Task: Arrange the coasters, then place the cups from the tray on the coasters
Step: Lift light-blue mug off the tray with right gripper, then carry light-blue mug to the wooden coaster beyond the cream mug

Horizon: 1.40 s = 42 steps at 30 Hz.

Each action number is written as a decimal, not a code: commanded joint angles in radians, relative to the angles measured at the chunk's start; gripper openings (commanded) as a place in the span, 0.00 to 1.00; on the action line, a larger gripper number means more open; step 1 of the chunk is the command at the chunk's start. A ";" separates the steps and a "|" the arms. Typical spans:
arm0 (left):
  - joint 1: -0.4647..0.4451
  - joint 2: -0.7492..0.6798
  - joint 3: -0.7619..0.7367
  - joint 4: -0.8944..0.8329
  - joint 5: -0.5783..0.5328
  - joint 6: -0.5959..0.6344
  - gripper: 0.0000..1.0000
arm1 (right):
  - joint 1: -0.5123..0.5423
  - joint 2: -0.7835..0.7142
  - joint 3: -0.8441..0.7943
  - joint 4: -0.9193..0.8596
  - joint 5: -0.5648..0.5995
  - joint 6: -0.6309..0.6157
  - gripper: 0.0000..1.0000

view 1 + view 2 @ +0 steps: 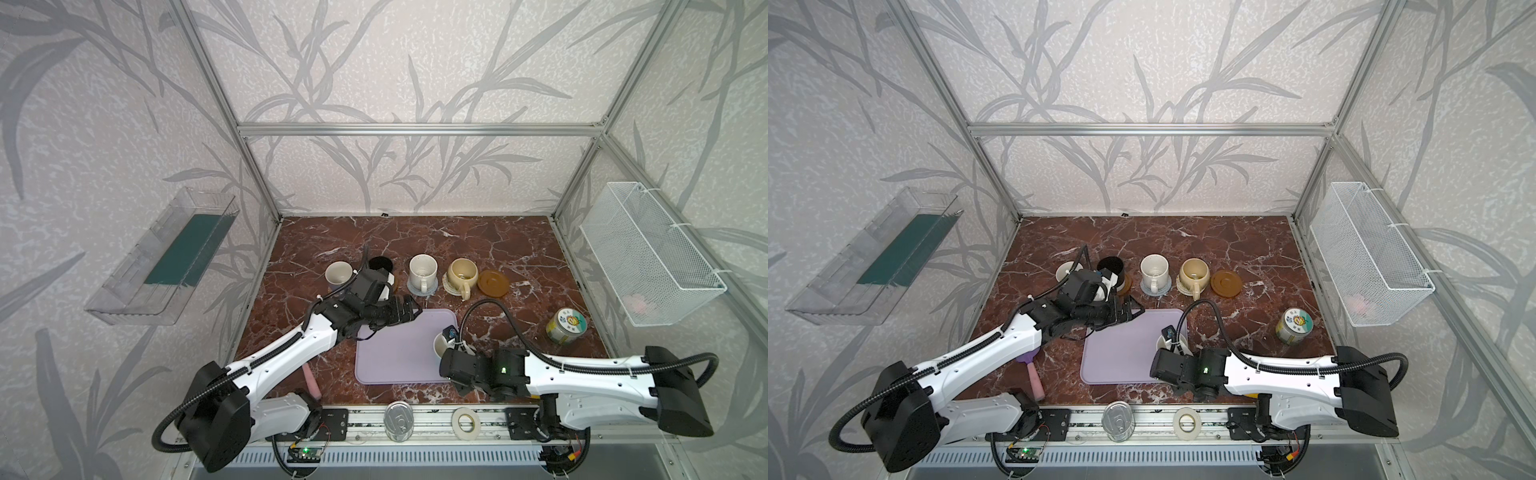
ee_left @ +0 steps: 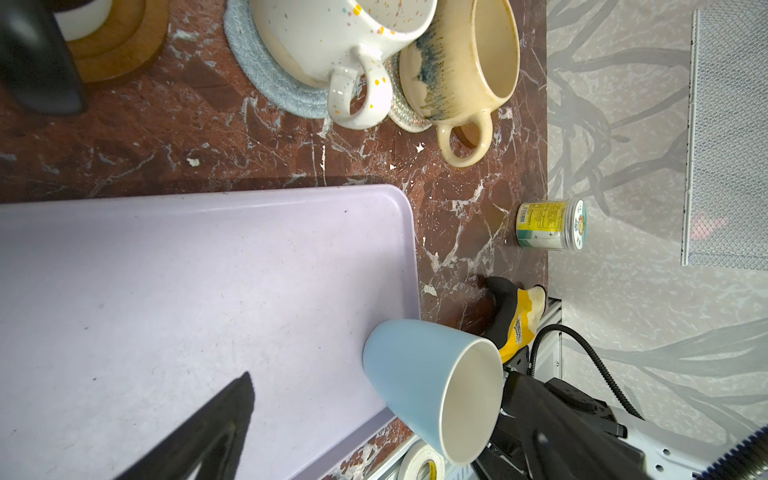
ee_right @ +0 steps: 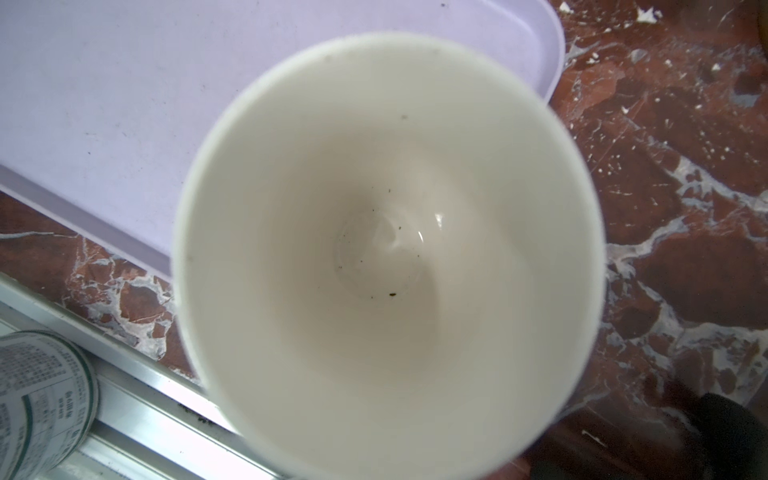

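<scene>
My right pincer (image 2: 509, 390) pinches the light blue cup (image 2: 407, 374), which tilts at the tray's (image 2: 166, 270) right edge; my left pincer (image 1: 411, 311) hangs spread over the tray's far edge.

Light blue cup (image 2: 407, 374) stands, perhaps tilted, near edge of lavender tray (image 2: 166, 270).

Left arm (image 1: 291, 349) stretched toward worktop's (image 1: 498, 249) middle, left gripper (image 1: 411, 311) spread wide, empty, right arm (image 1: 582, 370) low by near edge, right gripper (image 2: 513, 399) clamped on light blue ceramic cup (image 2: 419, 382)
</scene>
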 commanded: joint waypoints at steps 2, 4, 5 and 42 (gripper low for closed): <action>-0.006 -0.026 0.001 0.007 -0.021 0.000 0.99 | 0.007 -0.008 0.035 0.006 0.031 -0.022 0.18; -0.005 -0.032 0.002 0.005 -0.025 0.000 0.99 | 0.007 -0.006 0.045 -0.005 0.040 -0.023 0.18; -0.005 -0.034 0.004 0.004 -0.030 0.000 0.99 | 0.007 -0.011 0.050 -0.008 0.044 -0.025 0.18; -0.004 -0.061 0.073 -0.006 -0.130 0.003 0.99 | -0.136 -0.180 0.052 0.065 0.067 -0.157 0.14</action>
